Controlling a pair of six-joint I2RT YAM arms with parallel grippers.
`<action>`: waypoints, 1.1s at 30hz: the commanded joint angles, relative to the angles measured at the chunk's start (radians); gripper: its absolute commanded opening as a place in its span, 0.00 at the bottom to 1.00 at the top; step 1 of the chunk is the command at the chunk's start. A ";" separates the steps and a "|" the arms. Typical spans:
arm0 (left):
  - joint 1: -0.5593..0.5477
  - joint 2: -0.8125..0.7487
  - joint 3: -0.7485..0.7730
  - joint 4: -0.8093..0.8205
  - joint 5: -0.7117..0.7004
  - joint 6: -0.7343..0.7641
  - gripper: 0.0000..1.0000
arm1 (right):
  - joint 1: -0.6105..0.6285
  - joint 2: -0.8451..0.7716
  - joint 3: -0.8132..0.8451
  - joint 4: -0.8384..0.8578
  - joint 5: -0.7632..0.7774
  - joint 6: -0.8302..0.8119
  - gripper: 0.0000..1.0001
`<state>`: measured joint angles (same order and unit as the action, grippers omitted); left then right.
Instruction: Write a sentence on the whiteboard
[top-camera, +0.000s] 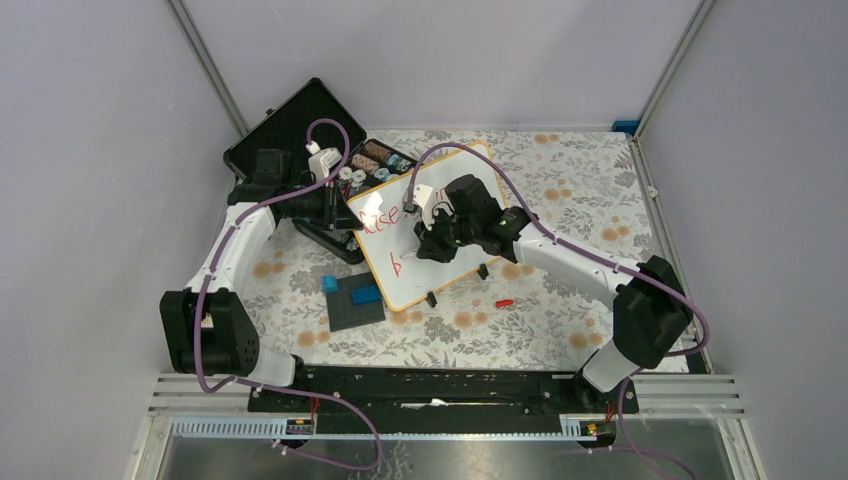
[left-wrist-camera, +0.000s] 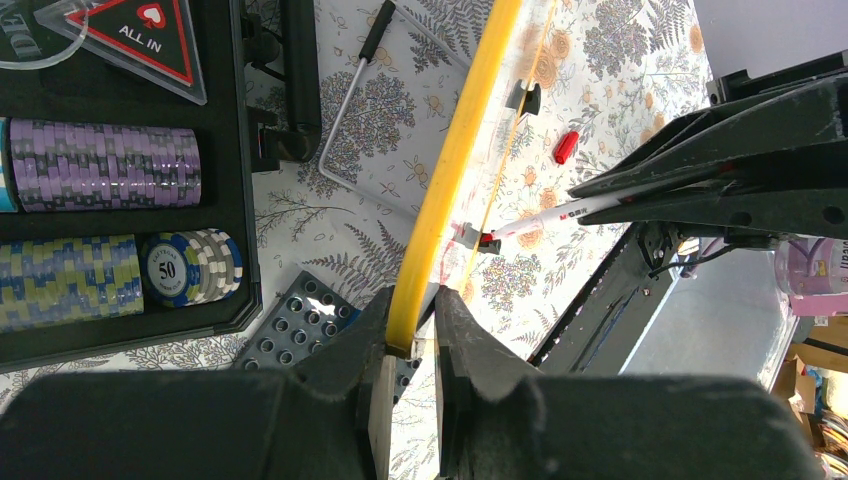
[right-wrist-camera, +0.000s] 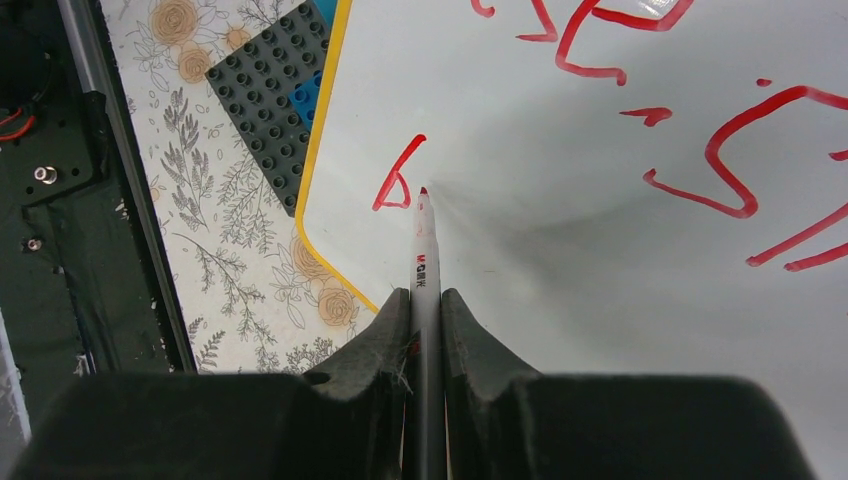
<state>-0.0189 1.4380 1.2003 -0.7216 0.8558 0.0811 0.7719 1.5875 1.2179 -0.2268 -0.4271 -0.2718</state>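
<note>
Two grippers work on one whiteboard (top-camera: 422, 277), which stands tilted on the flowered table (top-camera: 580, 200) near its middle. The left gripper (left-wrist-camera: 411, 318) pinches the board's yellow rim at its left edge, its fingers pressed against both sides of it. The right gripper (right-wrist-camera: 425, 300) hangs over the board's face, fingers squeezed tight around a pen (right-wrist-camera: 424, 250) that points away from the wrist. The pen's red tip sits just right of a small "b"-like stroke low on the board; whether it touches the surface I cannot tell. The red writing (top-camera: 377, 218) runs in two lines. The first starts near the left gripper, and the second is that lone stroke.

From above, the right arm covers the rest of the first line. The right wrist view cuts the upper strokes off at its top and right edges, so the words cannot be read there. The left wrist view shows the board edge-on, its face hidden.

A grey plate (top-camera: 350, 310) with blue blocks lies just beside the board's near-left corner. A red cap (top-camera: 504, 302) lies near its feet, and a black case (top-camera: 290, 125) of poker chips (left-wrist-camera: 100, 165) stands behind the left gripper.
</note>
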 joint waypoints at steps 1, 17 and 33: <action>-0.016 -0.001 0.001 0.039 -0.060 0.048 0.00 | -0.002 0.013 0.049 0.031 0.023 -0.004 0.00; -0.016 -0.002 0.002 0.039 -0.065 0.047 0.00 | -0.028 -0.018 -0.026 0.025 0.061 -0.027 0.00; -0.016 -0.002 -0.001 0.039 -0.066 0.048 0.00 | -0.025 -0.019 -0.077 0.023 0.014 -0.023 0.00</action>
<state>-0.0189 1.4380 1.2003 -0.7216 0.8528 0.0811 0.7570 1.5898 1.1423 -0.2260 -0.4297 -0.2771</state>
